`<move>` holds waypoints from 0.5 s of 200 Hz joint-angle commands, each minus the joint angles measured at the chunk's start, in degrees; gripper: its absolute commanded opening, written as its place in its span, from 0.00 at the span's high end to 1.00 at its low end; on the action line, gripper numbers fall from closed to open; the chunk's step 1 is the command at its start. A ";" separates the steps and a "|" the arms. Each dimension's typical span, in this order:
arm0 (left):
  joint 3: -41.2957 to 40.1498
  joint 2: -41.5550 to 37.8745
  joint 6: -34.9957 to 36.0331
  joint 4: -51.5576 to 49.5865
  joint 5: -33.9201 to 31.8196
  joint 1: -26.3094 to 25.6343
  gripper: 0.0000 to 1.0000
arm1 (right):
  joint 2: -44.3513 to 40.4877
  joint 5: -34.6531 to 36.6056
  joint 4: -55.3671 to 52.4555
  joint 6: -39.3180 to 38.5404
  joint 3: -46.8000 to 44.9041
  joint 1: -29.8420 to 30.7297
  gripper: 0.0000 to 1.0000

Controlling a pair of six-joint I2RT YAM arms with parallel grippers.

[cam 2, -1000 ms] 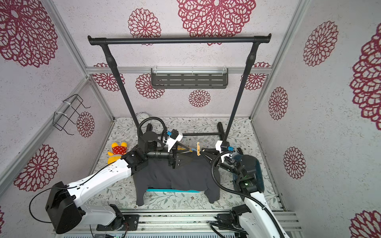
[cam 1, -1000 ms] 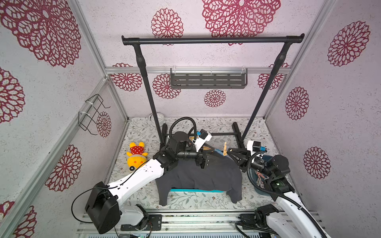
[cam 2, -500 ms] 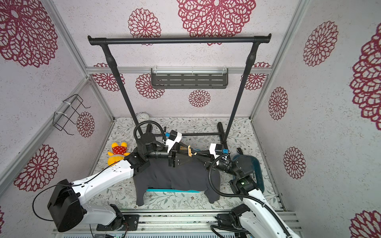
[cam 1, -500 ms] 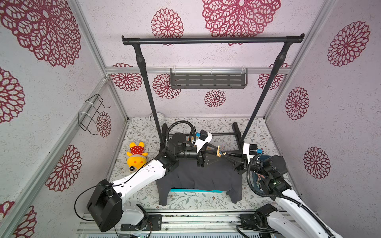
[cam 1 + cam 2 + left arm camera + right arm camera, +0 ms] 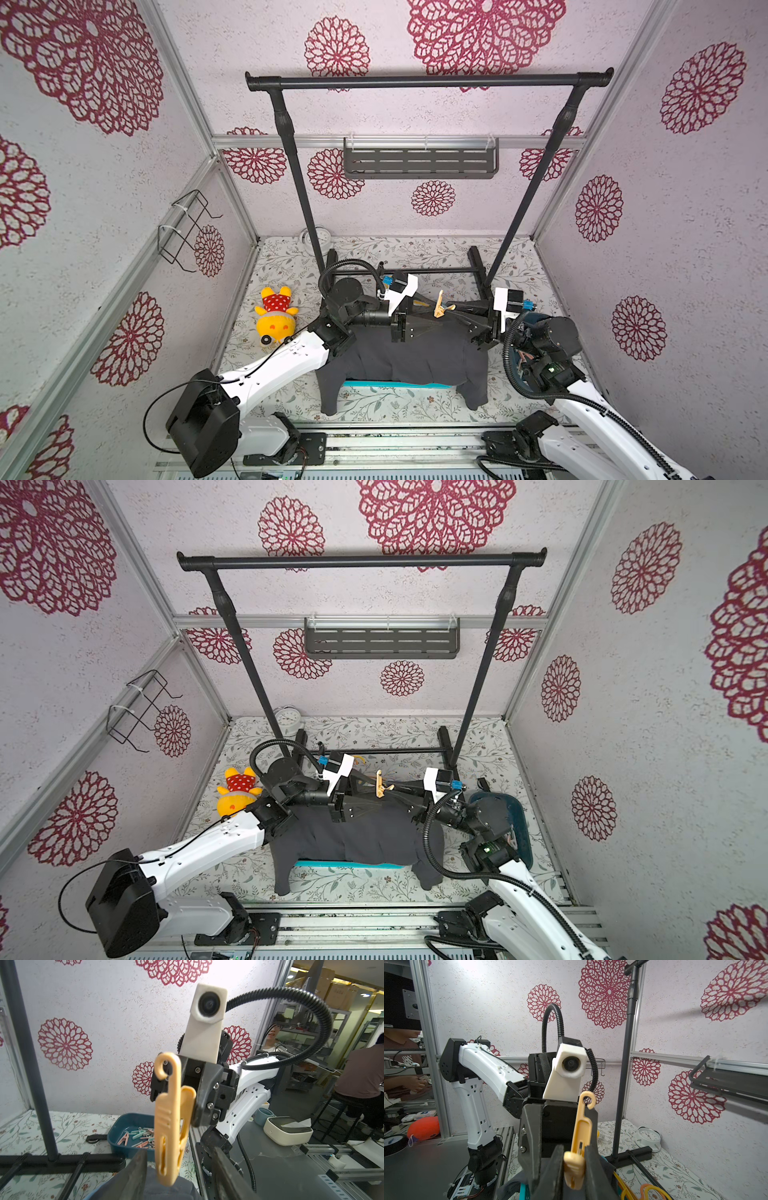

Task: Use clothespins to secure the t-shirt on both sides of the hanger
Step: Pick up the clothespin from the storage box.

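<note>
A dark grey t-shirt point(image 5: 407, 357) lies on the floor over a teal hanger point(image 5: 395, 384), seen in both top views point(image 5: 353, 837). Above its collar my right gripper point(image 5: 574, 1153) is shut on a peach-orange clothespin point(image 5: 579, 1136), also in a top view point(image 5: 439, 305). My left gripper point(image 5: 178, 1155) faces it from the other side. It is open, its fingers point(image 5: 135, 1169) standing either side of the clothespin point(image 5: 168, 1126) with gaps. The pin's lower end hangs high over the grey fabric point(image 5: 166, 1190). Several more clothespins point(image 5: 141, 1136) lie in a blue tray point(image 5: 124, 1124).
A black garment rack point(image 5: 428, 80) stands behind, its base bars beside the grippers. A yellow plush toy point(image 5: 276, 318) lies at the left, a white clock point(image 5: 288, 719) at the back. Orange and yellow hangers point(image 5: 643, 1190) lie near the rack base. A dark shelf point(image 5: 419, 162) hangs on the back wall.
The two grippers have come together above the shirt's collar. The right brought the clothespin leftward, and the left gripper's jaws have narrowed around it.
</note>
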 commanded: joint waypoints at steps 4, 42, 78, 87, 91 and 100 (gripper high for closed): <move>-0.05 -0.64 -2.38 5.48 2.03 -0.68 0.49 | -0.75 -0.49 3.91 1.00 2.27 1.10 0.80; 0.20 0.23 -3.58 5.67 2.83 -0.67 0.57 | -1.09 -0.60 5.10 1.21 2.27 1.81 0.80; 0.61 0.88 -5.13 6.11 3.26 -0.68 0.60 | -1.89 -0.48 5.24 1.13 1.74 2.08 0.80; 0.74 0.96 -5.28 6.11 3.61 -0.67 0.60 | -1.98 -0.42 5.25 1.05 1.71 2.16 0.80; 0.70 1.03 -5.33 6.11 3.73 -0.67 0.60 | -1.98 -0.36 5.25 1.08 1.74 2.17 0.80; 0.75 1.21 -5.58 6.10 3.75 -0.61 0.59 | -1.85 -0.47 5.25 1.01 1.75 2.29 0.80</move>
